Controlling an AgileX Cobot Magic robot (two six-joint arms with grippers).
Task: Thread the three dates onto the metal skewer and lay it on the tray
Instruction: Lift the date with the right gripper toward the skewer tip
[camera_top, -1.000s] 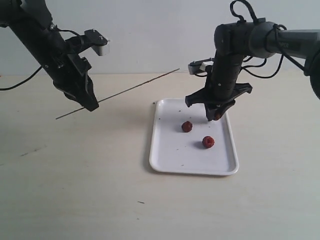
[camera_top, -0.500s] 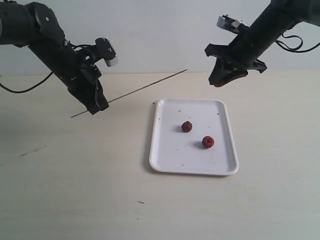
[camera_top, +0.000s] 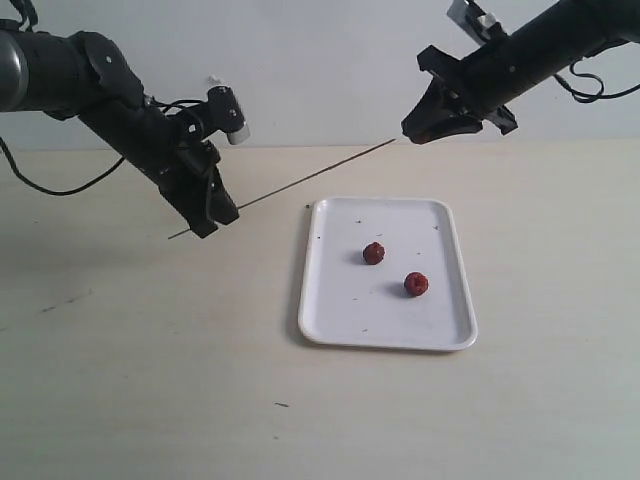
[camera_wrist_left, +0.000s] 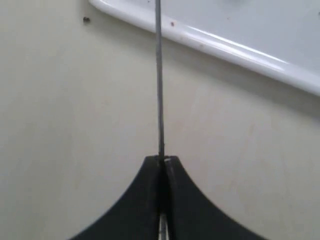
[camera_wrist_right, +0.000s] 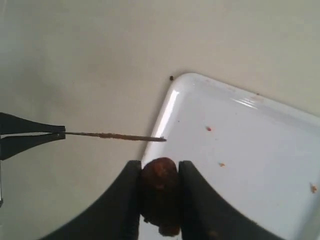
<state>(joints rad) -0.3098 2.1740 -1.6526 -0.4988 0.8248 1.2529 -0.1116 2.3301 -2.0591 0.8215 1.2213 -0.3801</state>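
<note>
My left gripper (camera_top: 215, 215) (camera_wrist_left: 161, 159) is shut on the thin metal skewer (camera_top: 300, 179) (camera_wrist_left: 159, 80), held in the air left of the white tray (camera_top: 330, 330) and slanting up to the right. Its tip (camera_wrist_right: 162, 139) ends just short of my right gripper (camera_top: 412, 132) (camera_wrist_right: 159, 167), which is raised behind the tray and shut on one dark red-brown date (camera_wrist_right: 160, 192). Two more dates (camera_top: 373, 253) (camera_top: 416, 284) lie apart on the tray's middle.
The pale table (camera_top: 150, 360) spreads around the tray, with a few tiny dark specks on it. A white wall rises behind both arms. The tray's corner (camera_wrist_right: 187, 80) lies below the right gripper.
My right gripper has lifted a date off the tray and swung up and back toward the skewer tip. The left gripper has carried the skewer rightward.
</note>
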